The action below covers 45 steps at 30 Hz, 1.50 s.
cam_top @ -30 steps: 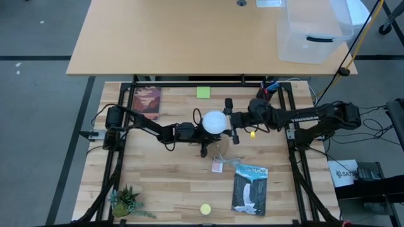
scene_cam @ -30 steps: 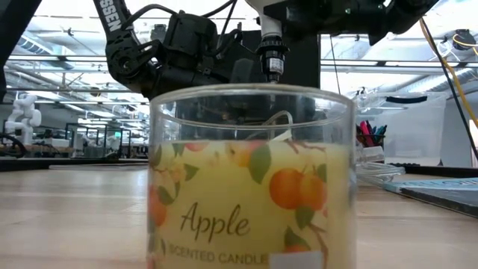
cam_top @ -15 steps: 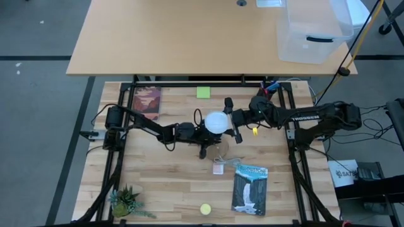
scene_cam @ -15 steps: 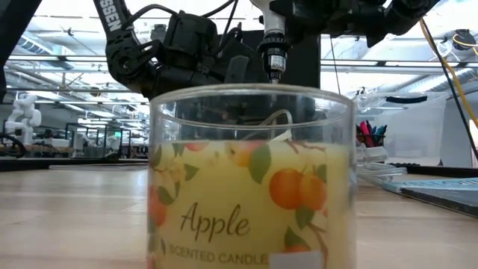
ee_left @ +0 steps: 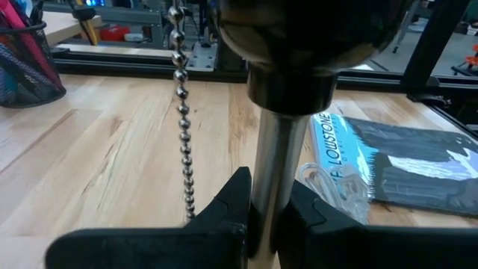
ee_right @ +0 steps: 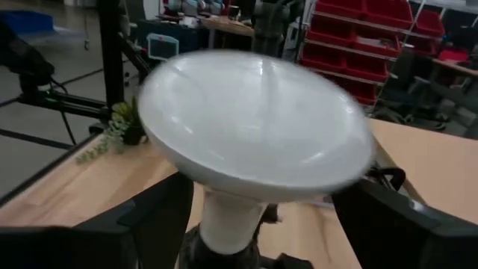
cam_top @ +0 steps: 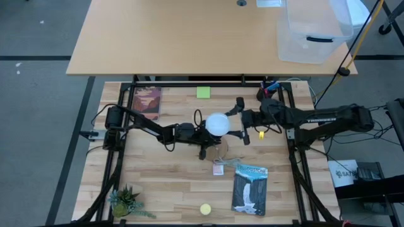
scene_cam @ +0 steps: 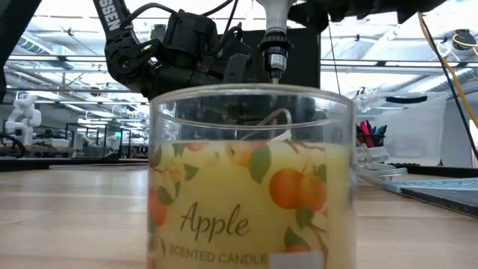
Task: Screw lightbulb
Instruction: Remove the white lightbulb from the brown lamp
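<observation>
Above the candle jar [scene_cam: 252, 175], the lightbulb [cam_top: 218, 123] stands upright, neck down; right gripper [cam_top: 240, 121] fingers spread wide around its globe, left gripper [cam_top: 201, 134] fingers clamp the socket stem [ee_left: 275, 183] beneath.

Lightbulb [scene_cam: 274, 11] globe cut off at the low view's top edge, blurred in right wrist view.

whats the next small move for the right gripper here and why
Probably turn the wrist back and close the right gripper on the lightbulb again for another twist. Its fingers stand open on either side of the white globe, not touching it, while the left gripper stays clamped on the metal stem below the socket. The bulb sits upright on the lamp, likely not yet fully screwed in.
</observation>
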{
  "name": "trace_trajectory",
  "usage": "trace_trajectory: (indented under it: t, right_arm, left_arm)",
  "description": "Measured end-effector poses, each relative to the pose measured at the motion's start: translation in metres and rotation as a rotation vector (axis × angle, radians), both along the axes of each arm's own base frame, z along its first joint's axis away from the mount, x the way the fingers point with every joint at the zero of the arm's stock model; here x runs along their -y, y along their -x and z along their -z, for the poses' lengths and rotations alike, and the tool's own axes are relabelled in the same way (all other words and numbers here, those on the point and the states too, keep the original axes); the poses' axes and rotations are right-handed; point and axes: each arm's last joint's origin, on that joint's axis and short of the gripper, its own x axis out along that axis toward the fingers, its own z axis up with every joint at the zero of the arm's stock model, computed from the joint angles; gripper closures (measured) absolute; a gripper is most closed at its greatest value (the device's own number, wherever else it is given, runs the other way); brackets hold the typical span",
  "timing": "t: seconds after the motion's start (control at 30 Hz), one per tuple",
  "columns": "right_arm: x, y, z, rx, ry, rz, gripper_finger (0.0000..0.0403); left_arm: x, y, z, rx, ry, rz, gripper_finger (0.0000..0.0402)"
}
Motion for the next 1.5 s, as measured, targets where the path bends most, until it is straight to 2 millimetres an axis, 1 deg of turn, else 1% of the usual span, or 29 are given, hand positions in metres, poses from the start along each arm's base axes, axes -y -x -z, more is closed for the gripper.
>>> trace_trajectory:
  t: [0.1, 0.23, 0.3, 0.4, 0.57, 0.7, 0.83, 1.0, 1.13, 1.2, 1.4, 1.5]
  right_arm:
    - [-0.010, 0.002, -0.002, -0.002, -0.014, 0.000, 0.0097]
    - [-0.025, 0.001, 0.000, -0.015, 0.005, 0.082, 0.0097]
    - [-0.034, 0.002, 0.004, -0.059, 0.018, 0.108, 0.0097]
    - [-0.046, 0.009, 0.010, -0.141, 0.033, 0.171, 0.0096]
    - [-0.065, 0.024, 0.004, -0.127, 0.035, 0.305, 0.0096]
    - [-0.073, 0.025, 0.005, -0.115, 0.015, 0.389, 0.0096]
    - [-0.082, 0.018, 0.024, -0.114, -0.013, 0.435, 0.0096]
    - [-0.091, 0.006, 0.046, -0.001, -0.055, 0.502, 0.0096]
    - [-0.094, -0.006, 0.052, 0.088, -0.055, 0.538, 0.0096]
    - [-0.093, -0.012, 0.055, 0.115, -0.045, 0.551, 0.0096]
    - [-0.082, -0.025, 0.062, 0.157, -0.097, 0.572, 0.0096]
    - [-0.075, -0.028, 0.062, 0.192, -0.146, 0.584, 0.0096]
  left_arm:
    - [0.000, 0.000, 0.000, 0.000, -0.004, -0.003, 0.0371]
    - [0.000, 0.000, 0.000, 0.000, -0.008, -0.028, 0.0371]
    - [0.000, 0.000, 0.000, -0.001, -0.003, -0.048, 0.0371]
    - [0.000, 0.000, 0.000, -0.001, -0.007, -0.098, 0.0371]
    - [0.003, 0.000, 0.000, 0.001, -0.040, -0.139, 0.0371]
    - [0.002, 0.000, 0.000, 0.005, -0.049, -0.160, 0.0371]
    - [0.002, 0.000, 0.000, 0.005, -0.055, -0.184, 0.0371]
    - [0.002, 0.000, 0.000, 0.007, -0.058, -0.213, 0.0371]
    - [0.000, 0.000, -0.001, 0.007, -0.069, -0.264, 0.0371]
    - [-0.001, 0.000, -0.001, 0.007, -0.071, -0.287, 0.0371]
    - [-0.003, 0.000, 0.000, 0.007, -0.063, -0.312, 0.0371]
    - [-0.004, 0.000, 0.000, 0.007, -0.063, -0.327, 0.0371]
